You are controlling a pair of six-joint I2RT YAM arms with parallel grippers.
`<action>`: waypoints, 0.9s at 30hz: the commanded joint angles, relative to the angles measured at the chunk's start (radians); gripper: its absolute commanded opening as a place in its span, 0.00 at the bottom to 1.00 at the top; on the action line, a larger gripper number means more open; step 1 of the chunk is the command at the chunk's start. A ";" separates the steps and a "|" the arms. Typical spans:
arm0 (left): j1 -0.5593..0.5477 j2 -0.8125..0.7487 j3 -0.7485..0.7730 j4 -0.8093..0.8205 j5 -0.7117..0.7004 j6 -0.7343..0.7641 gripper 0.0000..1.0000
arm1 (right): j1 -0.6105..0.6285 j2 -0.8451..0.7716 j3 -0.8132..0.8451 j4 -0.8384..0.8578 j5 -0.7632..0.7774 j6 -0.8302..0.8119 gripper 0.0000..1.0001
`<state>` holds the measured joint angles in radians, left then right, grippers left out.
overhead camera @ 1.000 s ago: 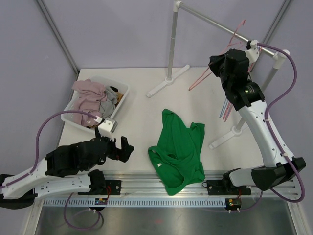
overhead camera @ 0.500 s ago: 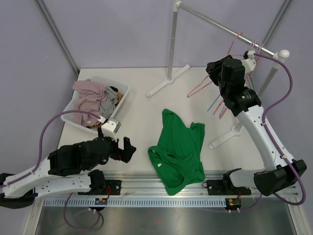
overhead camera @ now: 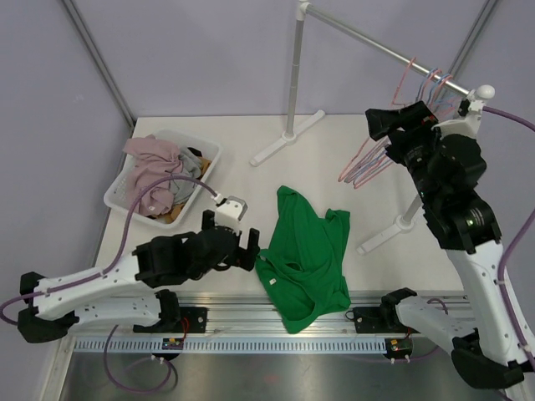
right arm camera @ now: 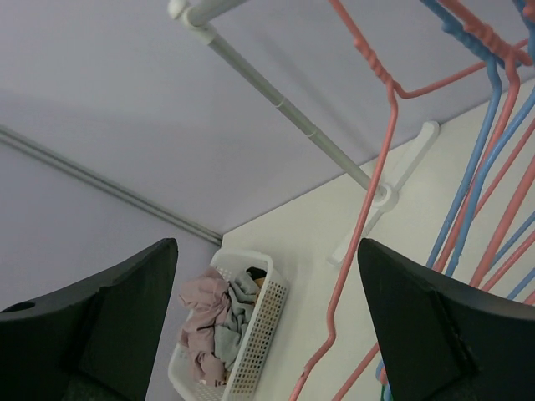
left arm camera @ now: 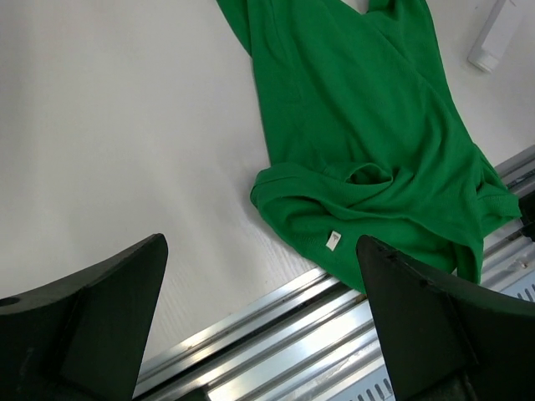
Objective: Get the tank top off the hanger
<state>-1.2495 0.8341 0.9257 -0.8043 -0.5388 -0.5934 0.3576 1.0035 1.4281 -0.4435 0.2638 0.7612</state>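
Hovering at the tank top's [left arm camera: 368, 117] left edge, we are holding the left gripper [left arm camera: 260, 241] spread. The right gripper [right arm camera: 266, 243] is gaping beside the hangers [overhead camera: 368, 163].

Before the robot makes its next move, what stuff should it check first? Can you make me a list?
1. Green tank top off the hanger, lying on the table: ok.
2. Hangers hanging on the rail, no clothes on them: ok.
3. Right hand open and holding nothing: ok.
4. Left hand open beside the tank top's edge, gripping nothing: ok.
5. Basket of other clothes sits apart from the tank top: ok.
6. Left hand clear of the fabric, not brushing it: ok.
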 commanded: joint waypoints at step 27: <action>0.005 1.105 0.302 0.436 0.220 0.009 0.56 | 0.000 -0.706 -0.156 -0.432 -0.621 -0.517 0.99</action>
<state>-1.2491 1.9095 1.2327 -0.4175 -0.3431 -0.5785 0.3576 0.3119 1.2572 -0.8658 -0.3180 0.2893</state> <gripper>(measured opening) 0.687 0.993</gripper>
